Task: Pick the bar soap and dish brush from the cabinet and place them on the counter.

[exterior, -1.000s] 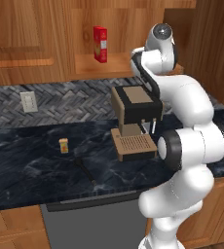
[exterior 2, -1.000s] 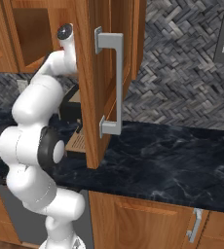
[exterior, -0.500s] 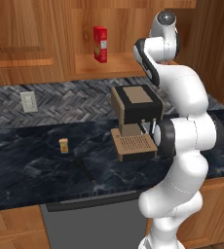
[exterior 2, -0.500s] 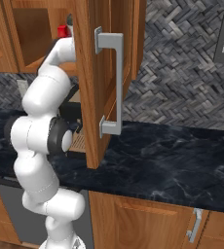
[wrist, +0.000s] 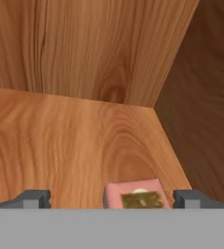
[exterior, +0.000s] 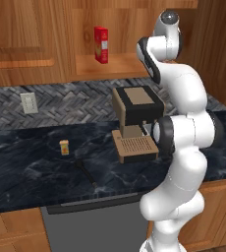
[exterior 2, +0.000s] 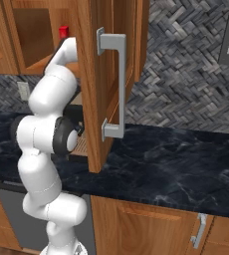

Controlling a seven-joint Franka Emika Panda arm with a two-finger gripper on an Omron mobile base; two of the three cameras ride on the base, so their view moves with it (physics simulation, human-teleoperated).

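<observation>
Dish brush: a small all-black brush with a thin straight handle (exterior: 85,171) is seen lying flat on the long black marble-veined surface (exterior: 31,182), in front of the brown coffee machine (exterior: 134,123); this half of the task is judged to be done.
Orange block: a tiny orange-yellow block (exterior: 64,147) is seen standing on the surface, left of the brush and apart from it; it is no part of the task.
Red box: a tall upright red box (exterior: 101,45) is seen on the wooden shelf (exterior: 110,69) of the brown wood wall cabinet (exterior 2: 104,89), well left of where the arm reaches in; it is to be left alone.
Bar soap: a small flat pinkish-red bar with a darker, olive-gold middle (wrist: 137,195) is seen on the shelf near the cabinet's inner right corner.
End effector: the two dark finger tips of the end effector (wrist: 111,198) are held wide apart, one on each side of the soap, with nothing clasped; contact cannot be told.
Step in hand: the approach to the bar soap is judged to be under way.
Next move: a short advance is called for until the soap is well between the fingers, then a closing on its sides, a lift, and a withdrawal past the open door (exterior 2: 99,74) to the surface.
</observation>
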